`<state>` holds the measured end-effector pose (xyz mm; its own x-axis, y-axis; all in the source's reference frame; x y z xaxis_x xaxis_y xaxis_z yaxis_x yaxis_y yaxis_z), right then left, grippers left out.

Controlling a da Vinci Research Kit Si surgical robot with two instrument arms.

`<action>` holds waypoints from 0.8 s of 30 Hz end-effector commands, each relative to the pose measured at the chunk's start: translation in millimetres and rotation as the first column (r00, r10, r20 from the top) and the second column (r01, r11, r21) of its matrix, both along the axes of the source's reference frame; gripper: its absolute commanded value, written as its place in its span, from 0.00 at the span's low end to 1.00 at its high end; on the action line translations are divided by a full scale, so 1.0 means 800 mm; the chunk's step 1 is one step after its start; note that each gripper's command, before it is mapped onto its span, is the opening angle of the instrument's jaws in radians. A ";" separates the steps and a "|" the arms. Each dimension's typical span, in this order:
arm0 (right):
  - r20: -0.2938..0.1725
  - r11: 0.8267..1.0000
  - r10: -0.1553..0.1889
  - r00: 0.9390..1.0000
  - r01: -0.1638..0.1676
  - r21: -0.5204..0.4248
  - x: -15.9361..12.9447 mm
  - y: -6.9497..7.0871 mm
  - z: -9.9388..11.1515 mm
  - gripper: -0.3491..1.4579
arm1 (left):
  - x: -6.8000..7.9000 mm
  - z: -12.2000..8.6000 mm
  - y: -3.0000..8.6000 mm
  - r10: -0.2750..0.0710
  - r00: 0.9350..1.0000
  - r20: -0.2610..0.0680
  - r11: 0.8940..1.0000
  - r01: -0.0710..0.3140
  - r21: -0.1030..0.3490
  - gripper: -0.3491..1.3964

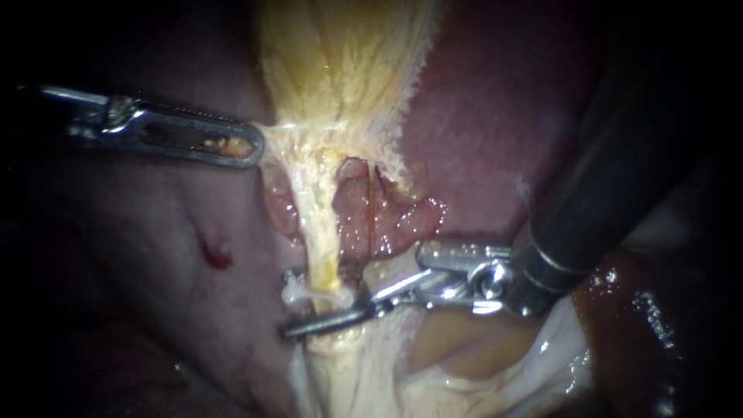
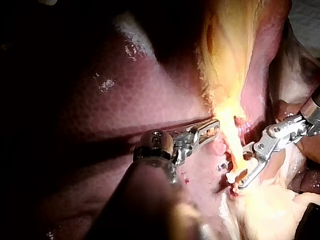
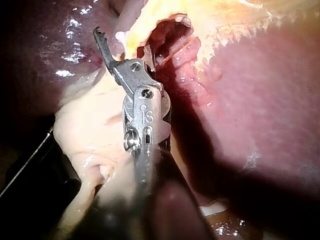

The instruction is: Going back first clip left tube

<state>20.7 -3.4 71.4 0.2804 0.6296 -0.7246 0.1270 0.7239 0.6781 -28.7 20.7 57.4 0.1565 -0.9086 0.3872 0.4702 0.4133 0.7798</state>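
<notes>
Gripping a band of pale tissue (image 1: 288, 126) with the left instrument (image 1: 254, 147), shaft coming in level from the left, 2 slotted jaws pressed together on that band where the yellow fibrous fan narrows. Running down from there, the left tube (image 1: 321, 248), a pale yellow strand, with dark red liver (image 1: 480, 116) off to one side and a thinner reddish tube (image 1: 372, 217) just beside it. Sitting across the left tube low down, a white clip (image 1: 313, 295), closed round it. Straddling that same stretch, the right instrument (image 1: 298, 310), jaws apart: 1 jaw lying just below the clip and crossing in front of the tube, the other mostly hidden behind the strand, its tip probably the grey point above the clip's free end. Seen from the left wrist, clip lying between those spread jaws, not clearly touching either. Seen from the right wrist, only 1 hooked jaw showing ahead of the hinge.
</notes>
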 end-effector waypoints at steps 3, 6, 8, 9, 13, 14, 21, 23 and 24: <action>-0.005 1.000 -0.002 1.000 0.002 -0.019 -0.0009 0.0006 -0.0003 0.47 | 0.0000 0.0000 0.0000 0.000 1.000 0.000 1.000 0.000 0.000 0.00; -0.012 0.999 -0.007 1.000 0.007 -0.035 -0.0019 0.0005 -0.0007 0.47 | 0.0000 0.0000 0.0000 0.000 1.000 0.000 1.000 0.000 0.000 0.00; -0.017 0.999 -0.012 1.000 0.012 -0.045 -0.0030 0.0005 -0.0010 0.47 | 0.0001 -0.0001 -0.0001 0.000 1.000 0.000 1.000 0.000 0.000 0.00; -0.019 0.999 -0.012 1.000 0.011 -0.050 -0.0037 0.0005 -0.0011 0.47 | 0.0001 -0.0001 -0.0001 0.000 1.000 0.000 1.000 0.000 0.000 0.00; -0.024 0.997 -0.006 1.000 0.004 -0.080 -0.0070 0.0013 -0.0024 0.47 | 0.0001 -0.0001 -0.0001 0.000 1.000 0.000 1.000 0.000 0.000 0.00; -0.025 0.996 -0.002 1.000 0.000 -0.088 -0.0081 0.0017 -0.0029 0.47 | 0.0001 -0.0001 -0.0001 0.000 1.000 0.000 1.000 0.000 0.000 0.00; -0.028 0.989 0.023 0.999 -0.026 -0.145 -0.0145 0.0051 -0.0067 0.47 | 0.0001 -0.0002 -0.0001 0.000 1.000 0.000 1.000 0.000 0.000 0.00; -0.027 0.987 0.029 0.999 -0.033 -0.155 -0.0163 0.0060 -0.0078 0.47 | 0.0001 -0.0002 -0.0001 -0.001 1.000 0.000 1.000 0.001 0.000 0.00; -0.027 0.987 0.032 0.999 -0.036 -0.157 -0.0170 0.0063 -0.0082 0.47 | 0.0000 -0.0002 -0.0001 -0.001 1.000 0.000 1.000 0.001 0.000 0.00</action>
